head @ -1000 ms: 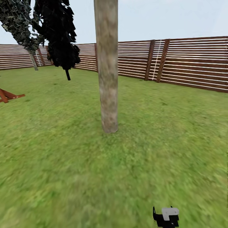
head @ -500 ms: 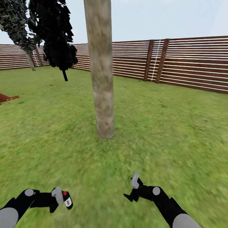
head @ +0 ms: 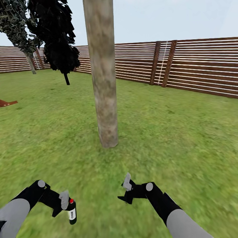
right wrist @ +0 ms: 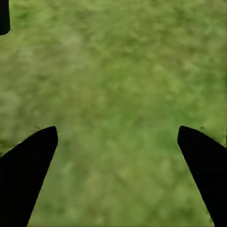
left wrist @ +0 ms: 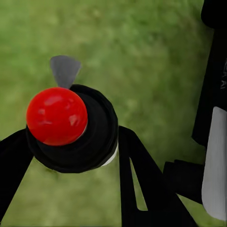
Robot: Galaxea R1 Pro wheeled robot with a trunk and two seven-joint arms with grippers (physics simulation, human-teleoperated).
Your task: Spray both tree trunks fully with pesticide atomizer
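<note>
- The garden is a big green lawn with pale blue sky above it. The grass looks soft and blurry, and it is a bit yellow in spots.
- A brown wooden fence made of long flat boards runs along the far side, with dark posts standing in it.
- A thick grey-tan tree trunk stands straight up from the grass, right in front of the robot. Its top goes out of the picture.
- A second tree with dark green leaves and a pale trunk stands far back by the fence, on the left.
- An all-black tree with a thin stem stands between those two, also far back.
- A bit of reddish wood lies on the grass at the left edge.
- The left gripper is low over the grass. Its fingers are closed around the little dark bottle, which has a red top and a white label. The bottle stands up straight, off the ground, well apart from the thick trunk. In the left wrist view the red top looks like a round ball.
- The right gripper is low over the grass too. Its fingers are spread wide and hold nothing.
</note>
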